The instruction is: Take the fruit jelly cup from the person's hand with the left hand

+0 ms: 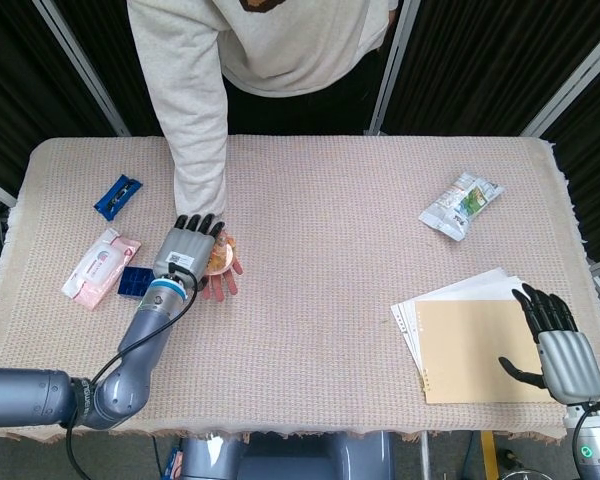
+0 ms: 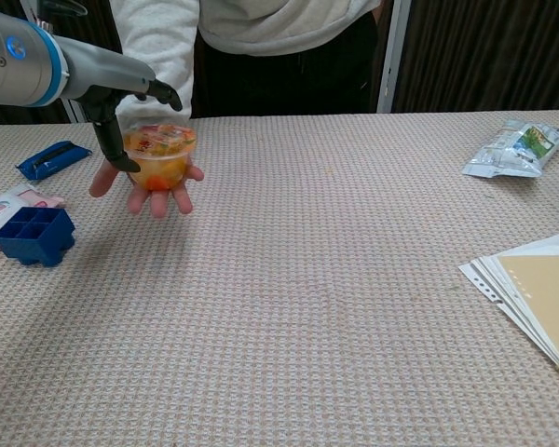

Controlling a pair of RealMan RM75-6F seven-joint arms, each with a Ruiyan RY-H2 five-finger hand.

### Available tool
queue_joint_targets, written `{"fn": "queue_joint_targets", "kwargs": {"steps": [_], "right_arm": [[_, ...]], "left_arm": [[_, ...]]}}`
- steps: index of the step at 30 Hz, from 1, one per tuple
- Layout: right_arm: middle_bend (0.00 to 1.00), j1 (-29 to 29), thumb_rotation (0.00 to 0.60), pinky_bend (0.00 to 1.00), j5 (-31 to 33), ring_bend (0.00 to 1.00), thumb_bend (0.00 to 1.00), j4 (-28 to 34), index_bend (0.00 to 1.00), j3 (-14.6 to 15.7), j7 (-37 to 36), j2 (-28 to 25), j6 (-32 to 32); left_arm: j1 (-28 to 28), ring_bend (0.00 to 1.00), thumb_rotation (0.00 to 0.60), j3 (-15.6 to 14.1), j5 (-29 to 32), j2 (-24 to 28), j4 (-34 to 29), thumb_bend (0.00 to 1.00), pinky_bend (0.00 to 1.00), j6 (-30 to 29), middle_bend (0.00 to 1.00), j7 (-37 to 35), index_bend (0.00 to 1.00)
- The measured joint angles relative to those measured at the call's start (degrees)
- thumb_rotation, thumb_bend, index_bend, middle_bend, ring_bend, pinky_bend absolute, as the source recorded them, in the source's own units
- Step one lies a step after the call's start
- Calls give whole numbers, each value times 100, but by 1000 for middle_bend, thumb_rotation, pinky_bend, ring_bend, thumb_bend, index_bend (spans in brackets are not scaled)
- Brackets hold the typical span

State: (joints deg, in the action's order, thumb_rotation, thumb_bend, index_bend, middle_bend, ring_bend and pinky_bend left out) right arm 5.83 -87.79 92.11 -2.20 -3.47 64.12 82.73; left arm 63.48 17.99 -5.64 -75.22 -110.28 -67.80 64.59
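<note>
Above woven tablecloth [image 2: 335, 307], left of frame: left hand [image 1: 188, 252] spread over fruit jelly cup [image 2: 159, 152] on person's palm [image 2: 149, 191], not yet gripping; next, closing fingers round it.

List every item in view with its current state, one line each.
Orange fruit jelly cup: sealed, upright on the person's open palm.
Left hand: above the cup, fingers around it, grip not confirmed.
Right hand: open, idle beside the paper stack.
Blue compartment tray: upright, empty.
Green-white snack bag: lying flat, sealed.
</note>
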Motion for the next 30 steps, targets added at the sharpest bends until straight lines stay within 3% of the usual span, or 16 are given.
{"fn": "queue_joint_targets", "kwargs": {"steps": [3,6,11,18,21,30], "right_arm": [[0,1,600,0,13,0,116,5,0,-3,-13,-3,-10],[0,3,600,0,19,0,117,-3,0,-7,-29,-9,-14],[0,-1,600,0,10,0,118,-4,0,-1,-47,-20,-11],[0,-4,600,0,23,0,118,24,0,8,-21,-26,-31],[0,-4,600,0,30,0,118,32,0,9,-14,-34,-36],[0,-5,600,0,34,0,117,17,0,2,-29,-38,-31]], "left_arm": [[152,36,600,46,276,-103,148,321,143,-41,13,35,132],[326,143,600,89,508,-228,296,324,245,-92,109,61,232],[408,215,600,48,453,-381,365,333,301,-264,177,18,297],[408,478,600,-41,76,-567,431,512,497,-488,495,-233,635],[374,541,600,-88,-247,-640,468,580,547,-591,573,-394,728],[76,565,600,-160,-1368,-657,345,611,562,-810,608,-1173,765]]}}
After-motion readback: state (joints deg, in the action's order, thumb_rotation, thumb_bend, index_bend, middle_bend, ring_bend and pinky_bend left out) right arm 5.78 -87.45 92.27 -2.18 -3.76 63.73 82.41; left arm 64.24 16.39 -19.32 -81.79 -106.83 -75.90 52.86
